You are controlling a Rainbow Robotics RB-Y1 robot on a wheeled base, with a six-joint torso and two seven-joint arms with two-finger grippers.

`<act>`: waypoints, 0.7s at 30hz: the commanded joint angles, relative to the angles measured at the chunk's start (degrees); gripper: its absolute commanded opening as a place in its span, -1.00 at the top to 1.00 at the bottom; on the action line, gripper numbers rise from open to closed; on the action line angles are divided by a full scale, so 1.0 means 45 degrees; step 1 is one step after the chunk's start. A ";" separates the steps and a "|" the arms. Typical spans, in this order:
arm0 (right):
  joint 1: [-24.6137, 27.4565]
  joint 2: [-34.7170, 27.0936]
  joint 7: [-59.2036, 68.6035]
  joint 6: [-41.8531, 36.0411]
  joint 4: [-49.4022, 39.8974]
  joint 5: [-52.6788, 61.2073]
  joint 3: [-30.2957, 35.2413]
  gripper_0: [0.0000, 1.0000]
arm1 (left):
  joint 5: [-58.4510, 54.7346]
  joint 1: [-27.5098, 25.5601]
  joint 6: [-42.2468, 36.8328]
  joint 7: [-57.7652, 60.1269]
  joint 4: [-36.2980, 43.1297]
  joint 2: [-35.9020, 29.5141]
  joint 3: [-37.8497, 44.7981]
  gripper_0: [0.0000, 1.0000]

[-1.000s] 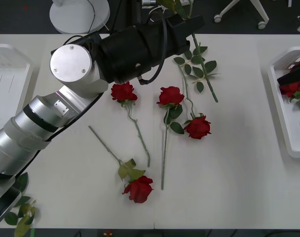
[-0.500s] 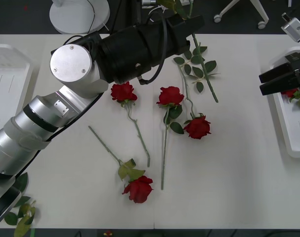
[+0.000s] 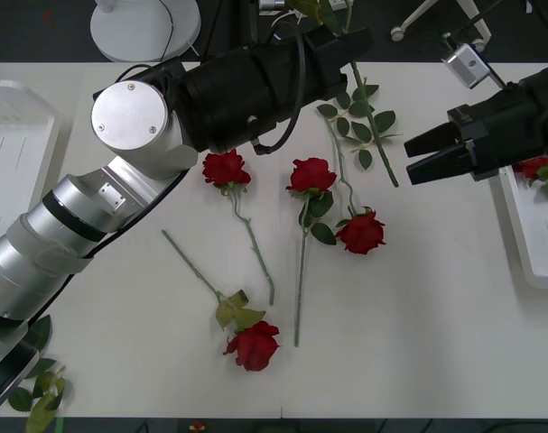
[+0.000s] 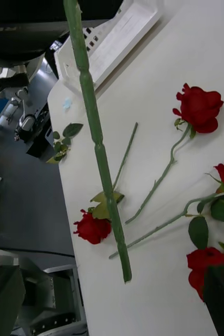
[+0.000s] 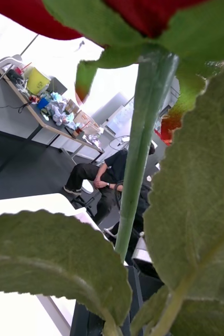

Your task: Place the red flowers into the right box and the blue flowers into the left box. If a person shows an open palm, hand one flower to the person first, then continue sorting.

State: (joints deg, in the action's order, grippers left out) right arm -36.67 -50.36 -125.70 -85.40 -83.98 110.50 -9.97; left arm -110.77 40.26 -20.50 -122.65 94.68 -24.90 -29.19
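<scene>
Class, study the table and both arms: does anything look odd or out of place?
Yes. The left gripper holds a rose stem up at the far edge instead of boxing it, while four red flowers lie loose. The right gripper, open, is over the table beside the right box.

Left arm stretched diagonally from near left toward far centre, its tool [image 3: 346, 41] hidden at the wrist end, right tool [image 3: 413, 159] at far right, fingers parted, pointing left

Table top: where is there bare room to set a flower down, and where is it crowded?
Bare table lies between the rightmost rose and the right box, below the right pincer. More lies between the left box and the left arm. The centre is crowded with four roses and crossing stems.
</scene>
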 commanded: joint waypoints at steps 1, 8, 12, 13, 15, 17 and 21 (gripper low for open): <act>-0.0016 0.0663 0.0414 0.1010 -0.0576 -0.0084 -0.0616 -1.00 | -0.0149 0.0703 0.0141 0.0985 0.0522 0.0279 -0.0115 1.00; -0.0016 0.1307 0.0512 0.1498 -0.0849 -0.0513 -0.0948 -1.00 | -0.0149 0.0703 0.0141 0.0985 0.0522 0.0279 -0.0115 1.00; -0.0016 0.1503 0.0629 0.1674 -0.1005 -0.0631 -0.1143 -0.78 | -0.0149 0.0703 0.0141 0.0985 0.0522 0.0279 -0.0115 1.00; -0.0016 0.1561 0.0668 0.1811 -0.1045 -0.0631 -0.1221 -0.56 | -0.0149 0.0703 0.0141 0.0985 0.0522 0.0279 -0.0115 1.00; -0.0016 0.1620 0.0746 0.2045 -0.1123 -0.0631 -0.1358 -0.08 | -0.0149 0.0703 0.0141 0.0985 0.0522 0.0279 -0.0115 1.00; -0.0016 0.1640 0.0804 0.2221 -0.1142 -0.0631 -0.1436 0.39 | -0.0149 0.0703 0.0141 0.0985 0.0522 0.0279 -0.0115 1.00; -0.0016 0.1718 0.1000 0.2260 -0.1162 -0.0631 -0.1475 0.89 | -0.0149 0.0703 0.0141 0.0985 0.0522 0.0279 -0.0115 1.00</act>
State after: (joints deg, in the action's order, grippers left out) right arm -36.67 -44.00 -123.10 -75.77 -86.97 107.94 -16.26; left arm -110.77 40.26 -20.49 -122.63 94.68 -24.90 -29.19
